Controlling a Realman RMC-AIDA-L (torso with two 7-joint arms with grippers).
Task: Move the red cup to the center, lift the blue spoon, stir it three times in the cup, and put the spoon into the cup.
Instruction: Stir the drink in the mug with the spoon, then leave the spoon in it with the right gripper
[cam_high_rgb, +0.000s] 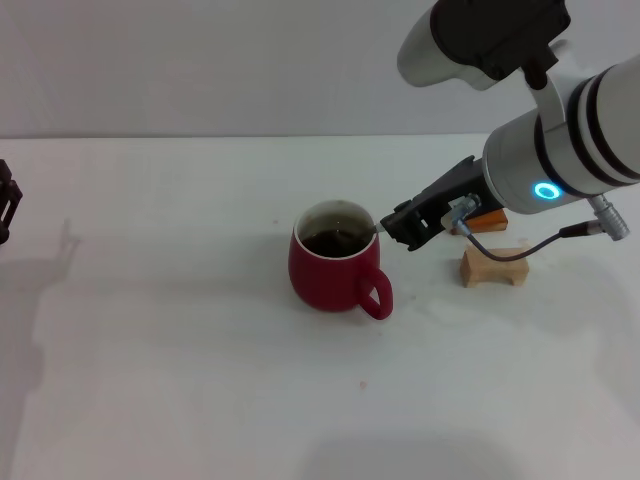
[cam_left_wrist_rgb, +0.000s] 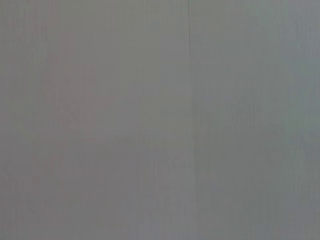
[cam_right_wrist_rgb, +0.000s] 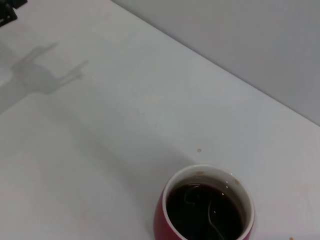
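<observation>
the white table (cam_high_rgb: 180, 380) takes up most of what i can see, with the right arm reaching in over it and the right gripper (cam_high_rgb: 398, 226) hanging just beside the rim of the red cup (cam_high_rgb: 335, 275), which sits near the middle. the left gripper (cam_high_rgb: 6, 200) is parked far off at the table's edge; its jaws stand open. the blue spoon (cam_high_rgb: 368, 233) slants from the right gripper's tip down into the dark liquid, its bowl dim under the surface in the right wrist view (cam_right_wrist_rgb: 216, 222). the jaws look closed on the spoon's handle. i'd say the stirring step is in hand; next it needs small circles clear of the rim, then a gentle release. behind the arm lie a light wooden block (cam_high_rgb: 493, 266) and an orange-brown block (cam_high_rgb: 487, 218), both well clear of the cup.
</observation>
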